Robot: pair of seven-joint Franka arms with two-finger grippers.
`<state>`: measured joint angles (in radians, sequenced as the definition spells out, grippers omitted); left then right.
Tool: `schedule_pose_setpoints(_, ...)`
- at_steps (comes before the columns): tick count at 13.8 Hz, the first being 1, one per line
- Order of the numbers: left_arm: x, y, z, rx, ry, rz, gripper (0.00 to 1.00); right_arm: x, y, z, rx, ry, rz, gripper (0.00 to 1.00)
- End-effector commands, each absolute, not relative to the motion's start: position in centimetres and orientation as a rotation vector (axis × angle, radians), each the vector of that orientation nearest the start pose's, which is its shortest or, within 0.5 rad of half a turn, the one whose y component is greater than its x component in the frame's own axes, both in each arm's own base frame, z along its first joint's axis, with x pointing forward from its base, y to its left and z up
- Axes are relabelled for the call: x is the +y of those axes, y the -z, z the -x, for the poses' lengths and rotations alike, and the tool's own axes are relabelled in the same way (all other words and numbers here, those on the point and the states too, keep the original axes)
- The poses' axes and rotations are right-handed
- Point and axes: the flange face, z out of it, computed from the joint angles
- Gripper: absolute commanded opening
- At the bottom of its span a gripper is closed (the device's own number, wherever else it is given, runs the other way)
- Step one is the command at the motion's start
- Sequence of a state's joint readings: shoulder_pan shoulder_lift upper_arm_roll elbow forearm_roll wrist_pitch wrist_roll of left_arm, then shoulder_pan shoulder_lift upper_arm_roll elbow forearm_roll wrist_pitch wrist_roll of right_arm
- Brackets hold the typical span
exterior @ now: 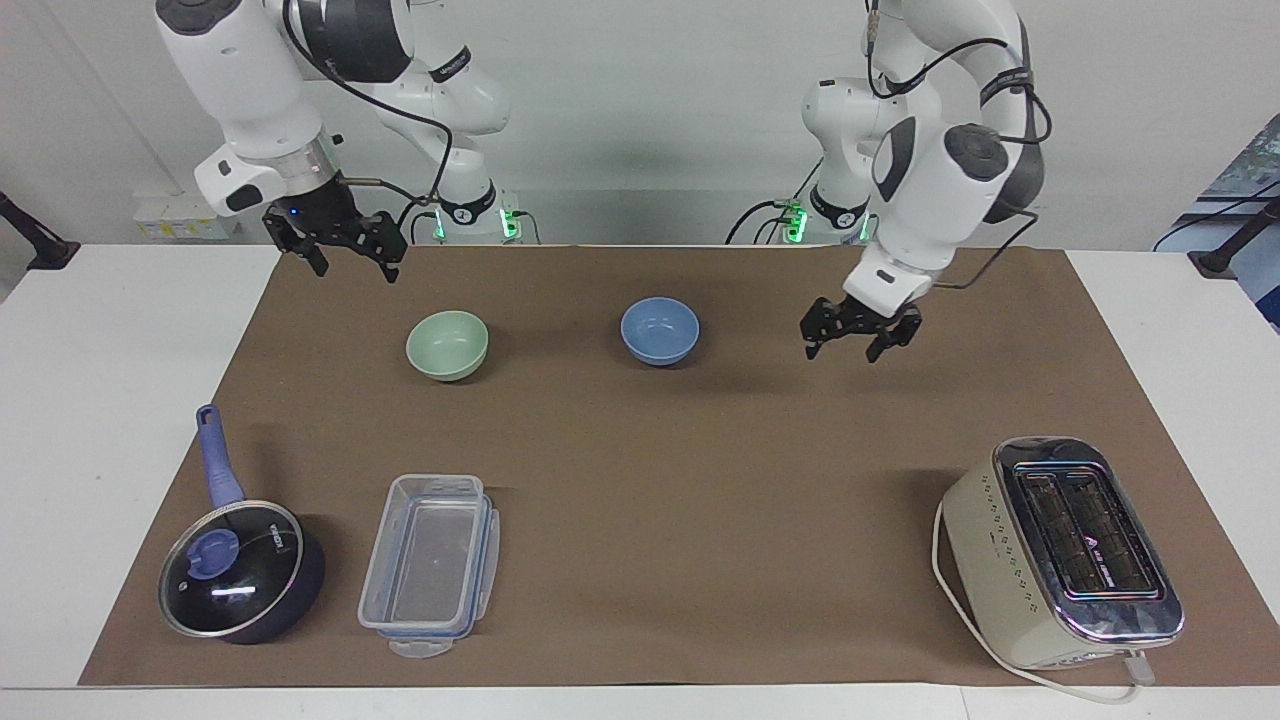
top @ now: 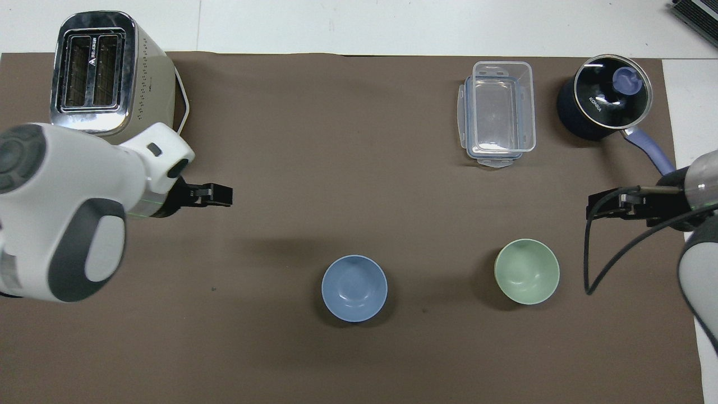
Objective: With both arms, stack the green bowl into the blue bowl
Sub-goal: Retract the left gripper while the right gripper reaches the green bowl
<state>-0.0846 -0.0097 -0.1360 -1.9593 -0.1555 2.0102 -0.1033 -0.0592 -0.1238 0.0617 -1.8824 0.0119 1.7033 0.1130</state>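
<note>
The green bowl (exterior: 447, 345) sits left of centre in the facing view, apart from the blue bowl (exterior: 659, 331) at centre; my left gripper (exterior: 858, 335) hangs spread and empty right of centre, my right gripper (exterior: 342, 252) spread at upper left

From overhead, green bowl (top: 527, 271) lies lower right, blue bowl (top: 354, 288) lower centre, my left gripper (top: 216, 194) at left, right gripper (top: 608, 205) at the right edge

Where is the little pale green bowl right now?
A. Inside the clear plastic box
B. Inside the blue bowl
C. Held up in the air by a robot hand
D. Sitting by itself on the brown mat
D: the small round pale mint-green bowl sits alone on the brown paper mat, apart from the small round light blue bowl, and neither end effector touches it.
</note>
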Motion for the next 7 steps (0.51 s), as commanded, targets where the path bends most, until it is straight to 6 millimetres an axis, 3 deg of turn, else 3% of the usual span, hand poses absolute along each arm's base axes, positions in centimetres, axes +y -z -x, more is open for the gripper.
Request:
schedule_pose_setpoints(1, -8.9, -51.9, -55.4, 0.176, 0.018, 3.264, 1.0, 0.0, -50.5, -48.9, 0.103, -0.125, 3.125, 1.0)
schedule_pose_setpoints(3, -6.9, -55.1, -55.8, 0.192, 0.003, 3.198, 1.0, -0.3, -46.7, -48.2, 0.098, -0.138, 3.124, 1.0)
schedule_pose_setpoints(7, -5.6, -60.7, -55.2, 0.218, -0.054, 3.116, 1.0, -1.6, -38.7, -45.8, 0.148, -0.123, 3.124, 1.0)
